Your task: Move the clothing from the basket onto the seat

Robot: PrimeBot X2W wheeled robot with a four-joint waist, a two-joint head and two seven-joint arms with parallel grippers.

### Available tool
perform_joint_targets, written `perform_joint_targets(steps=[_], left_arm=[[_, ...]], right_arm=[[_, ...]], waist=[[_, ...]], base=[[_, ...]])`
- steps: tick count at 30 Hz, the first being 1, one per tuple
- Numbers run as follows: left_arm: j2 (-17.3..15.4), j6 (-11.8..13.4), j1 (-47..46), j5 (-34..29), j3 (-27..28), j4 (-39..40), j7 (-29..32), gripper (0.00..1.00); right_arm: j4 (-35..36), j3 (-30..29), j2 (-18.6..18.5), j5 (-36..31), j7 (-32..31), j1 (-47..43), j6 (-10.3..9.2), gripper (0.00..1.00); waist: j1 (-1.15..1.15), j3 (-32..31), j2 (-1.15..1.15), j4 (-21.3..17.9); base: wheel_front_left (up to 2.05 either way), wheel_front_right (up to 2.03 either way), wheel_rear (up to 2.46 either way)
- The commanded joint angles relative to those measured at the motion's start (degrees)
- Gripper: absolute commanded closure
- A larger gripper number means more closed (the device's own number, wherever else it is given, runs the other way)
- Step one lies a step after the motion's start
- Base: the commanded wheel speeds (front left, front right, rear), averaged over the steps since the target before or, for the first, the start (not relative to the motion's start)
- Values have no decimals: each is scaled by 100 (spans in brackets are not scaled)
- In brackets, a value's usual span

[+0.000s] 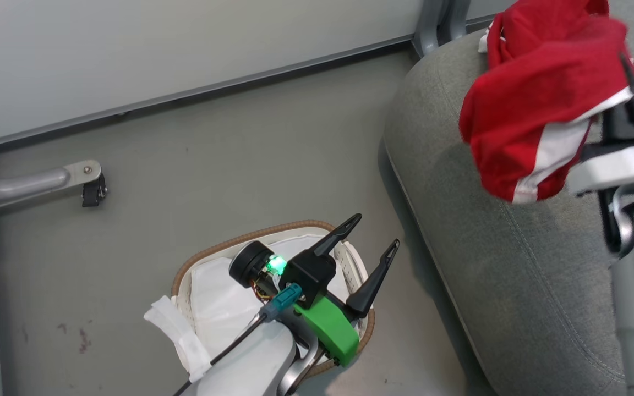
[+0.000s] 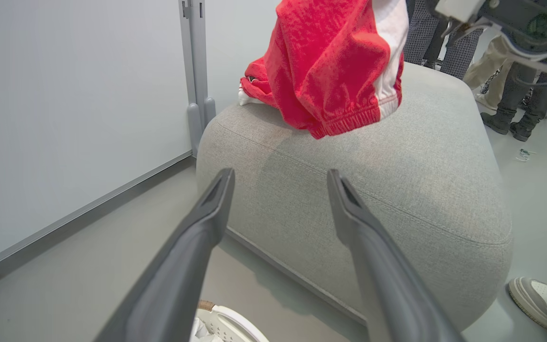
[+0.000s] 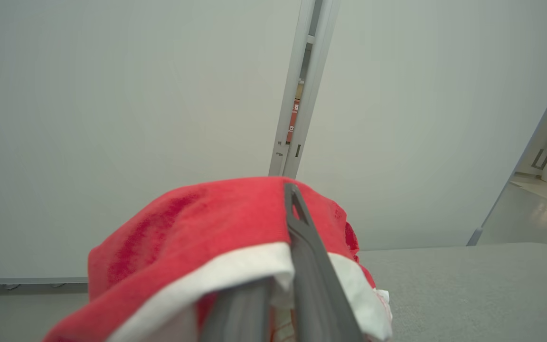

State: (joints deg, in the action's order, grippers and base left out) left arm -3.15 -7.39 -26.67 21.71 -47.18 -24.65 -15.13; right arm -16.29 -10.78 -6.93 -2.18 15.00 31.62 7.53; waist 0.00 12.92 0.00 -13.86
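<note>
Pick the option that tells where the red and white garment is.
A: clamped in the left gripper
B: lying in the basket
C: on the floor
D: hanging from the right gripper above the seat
D: the right gripper is shut on the red and white garment, which hangs above the grey seat; the left gripper stands open over the basket.

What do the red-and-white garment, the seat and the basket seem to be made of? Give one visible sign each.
Red-and-white garment: soft matte cloth; it drapes and bunches.
Seat: grey woven upholstery fabric; textured surface, stitched seam.
Basket: probably white plastic, perforated wall; brown rim looks woven.
</note>
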Motion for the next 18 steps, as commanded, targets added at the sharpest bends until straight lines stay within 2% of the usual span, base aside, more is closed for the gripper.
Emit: perform_joint_targets(steps=[1, 9, 14, 18], left_arm=[[-73, -16, -127, -24, -14, 13, -2, 0], [-202, -16, -518, -170, -116, 103, -2, 0], [-275, -16, -723, -287, -93, 152, -2, 0], [-273, -16, -809, -341, -35, 197, -2, 0]], right_arm=[[-35, -73, -128, -29, 28, 241, -8, 100], [-639, -344, -1200, -96, 28, 1753, -8, 100], [-1229, -774, -1619, -59, 21, 2477, -8, 100], [-1615, -1031, -1880, -258, 20, 2663, -8, 100]], waist=[[0, 278, 0, 134], [0, 1147, 0, 354], [0, 1691, 0, 449], [0, 2040, 0, 576]], base=[[0, 0, 0], [0, 0, 0], [0, 0, 0], [0, 0, 0]])
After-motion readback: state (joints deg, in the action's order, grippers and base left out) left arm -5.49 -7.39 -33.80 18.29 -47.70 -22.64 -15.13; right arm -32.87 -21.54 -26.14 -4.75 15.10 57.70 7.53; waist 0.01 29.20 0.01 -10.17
